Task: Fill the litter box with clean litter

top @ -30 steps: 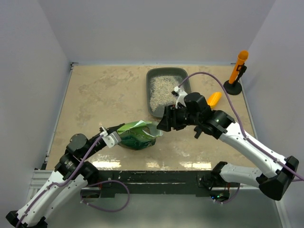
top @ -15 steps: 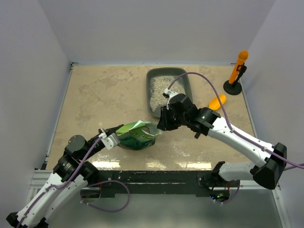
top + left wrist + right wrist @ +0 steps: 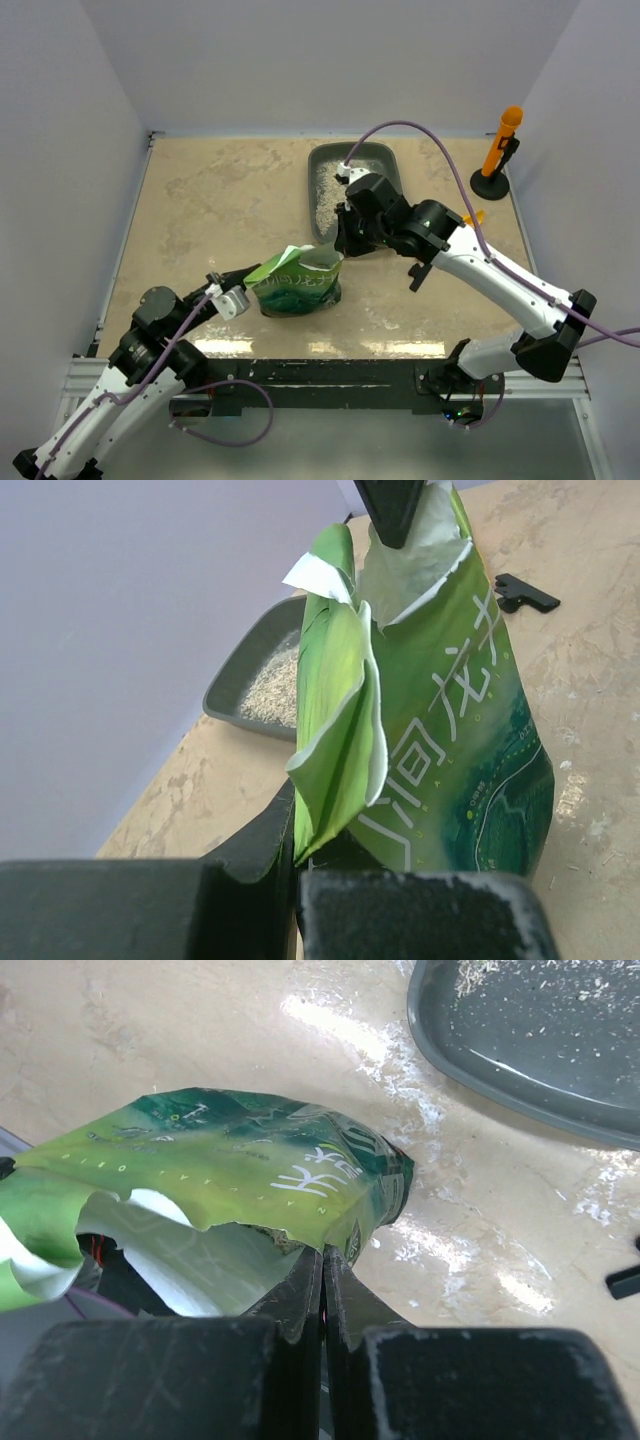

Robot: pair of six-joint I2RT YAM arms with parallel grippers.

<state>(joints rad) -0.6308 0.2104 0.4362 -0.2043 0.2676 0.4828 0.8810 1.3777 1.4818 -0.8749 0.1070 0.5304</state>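
Note:
The green bag (image 3: pixel 298 284) stands upright near the front middle of the table, its torn top open. My left gripper (image 3: pixel 250 286) is shut on the bag's left edge; in the left wrist view the folded green flap (image 3: pixel 335 710) sits pinched between the jaws (image 3: pixel 293 865). My right gripper (image 3: pixel 340 250) is shut on the torn top rim of the bag (image 3: pixel 250 1155), jaws pressed together (image 3: pixel 322 1256). Behind the bag lies the dark grey litter box (image 3: pixel 385 160), holding pale clean litter (image 3: pixel 325 195) along its left side; the right arm hides part of it.
An orange tool on a black stand (image 3: pixel 500 145) is at the back right. Another orange object (image 3: pixel 478 215) peeks out from behind the right arm. A small black clip (image 3: pixel 525 592) lies on the table beyond the bag. Spilled granules (image 3: pixel 420 1110) dot the tabletop beside the tray.
My right gripper has shut on the bag's top rim and pulled it up. The bag has gone from lying on its side to standing. The left gripper kept its hold.

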